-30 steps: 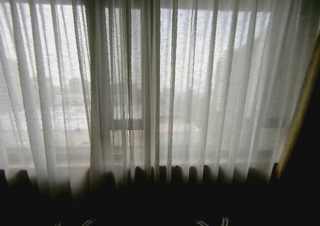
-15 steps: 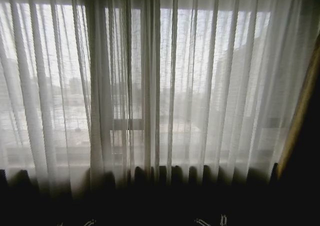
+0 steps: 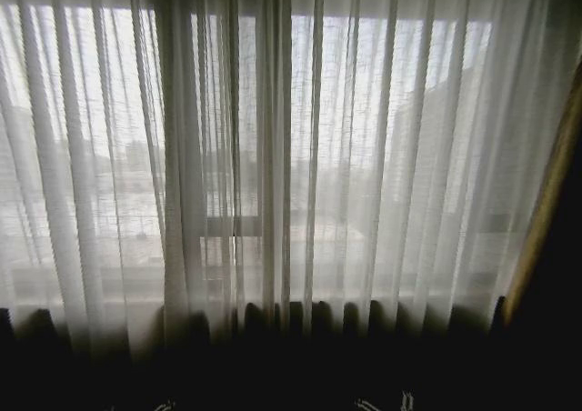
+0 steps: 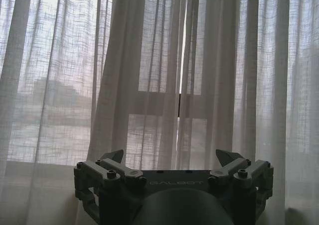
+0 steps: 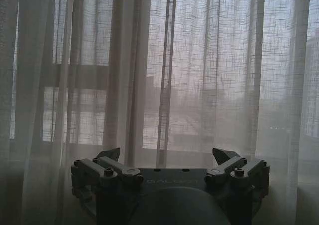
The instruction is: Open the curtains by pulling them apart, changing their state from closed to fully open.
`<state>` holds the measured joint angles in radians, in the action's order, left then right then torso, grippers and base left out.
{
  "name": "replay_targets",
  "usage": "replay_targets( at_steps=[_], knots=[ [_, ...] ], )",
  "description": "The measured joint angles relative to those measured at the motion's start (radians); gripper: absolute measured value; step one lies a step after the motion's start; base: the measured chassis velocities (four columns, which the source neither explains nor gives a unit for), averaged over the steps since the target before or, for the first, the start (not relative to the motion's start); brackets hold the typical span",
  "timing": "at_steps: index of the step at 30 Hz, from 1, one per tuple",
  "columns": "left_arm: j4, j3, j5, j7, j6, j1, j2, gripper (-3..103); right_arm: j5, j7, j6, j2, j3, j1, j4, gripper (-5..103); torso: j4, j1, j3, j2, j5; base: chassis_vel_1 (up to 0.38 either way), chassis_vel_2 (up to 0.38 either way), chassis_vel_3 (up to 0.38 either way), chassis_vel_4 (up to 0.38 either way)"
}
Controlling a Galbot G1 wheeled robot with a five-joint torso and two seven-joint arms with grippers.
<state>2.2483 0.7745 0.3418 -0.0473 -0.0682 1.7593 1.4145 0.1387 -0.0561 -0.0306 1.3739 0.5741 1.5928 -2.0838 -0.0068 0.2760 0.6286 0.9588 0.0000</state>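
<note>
The left gripper [image 4: 169, 160] is hovering with its fingers spread apart, empty, facing the curtains [image 3: 273, 156] — the sheer panels are hanging closed across the whole window, meeting near the middle. The right gripper [image 5: 167, 158] is likewise waiting wide apart before the fabric, likely poised so each can take one panel.

Left gripper [image 4: 169, 158] spread wide; right gripper [image 5: 166, 155] likewise.
</note>
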Motion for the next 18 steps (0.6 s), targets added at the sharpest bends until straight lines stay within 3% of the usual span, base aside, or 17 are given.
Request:
replay_targets(
  at_steps=[18],
  knots=[
    [-0.01,-0.003,-0.026,-0.002,-0.007,-0.003,0.008,100,-0.021,0.001,-0.03,0.0,-0.004,-0.014,0.03,100,0.0,0.0,0.0,0.0,0.0,0.0,0.0,0.0,0.0]
  ],
)
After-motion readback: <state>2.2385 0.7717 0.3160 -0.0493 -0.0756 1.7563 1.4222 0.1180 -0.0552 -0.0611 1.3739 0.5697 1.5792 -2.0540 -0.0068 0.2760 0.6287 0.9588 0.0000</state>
